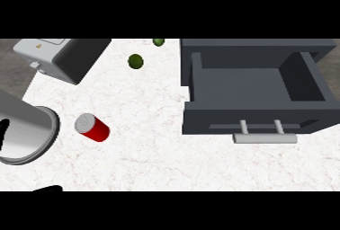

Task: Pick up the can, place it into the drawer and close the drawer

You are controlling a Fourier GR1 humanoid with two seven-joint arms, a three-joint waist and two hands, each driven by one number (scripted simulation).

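The table (153, 148), white and faintly veined, fills most of the view. At far right sits the grey drawer (256, 90), pulled open with its inside bare and its pale handle (264, 137) facing the near side. A large steel pot (26, 134) takes the left edge, and a grey toaster (63, 56) stands at far left. Just right of the pot the red can (93, 127) stands tilted in the view, silver lid showing, well apart from the drawer. Two small green fruits lie far off: one lime (135, 61) near the toaster, another (158, 42) at the far edge. Only dark slivers of the left hand (48, 188) show at the near left edge and beside the pot, and I cannot tell whether its fingers are spread or curled; the right hand is out of sight. The step in hand looks to be the reach for the can. To do it well, the hand should come in from the can's open right or near side, away from the pot's rim, and wrap round the red body below the lid, keeping it upright before carrying it across to the drawer.
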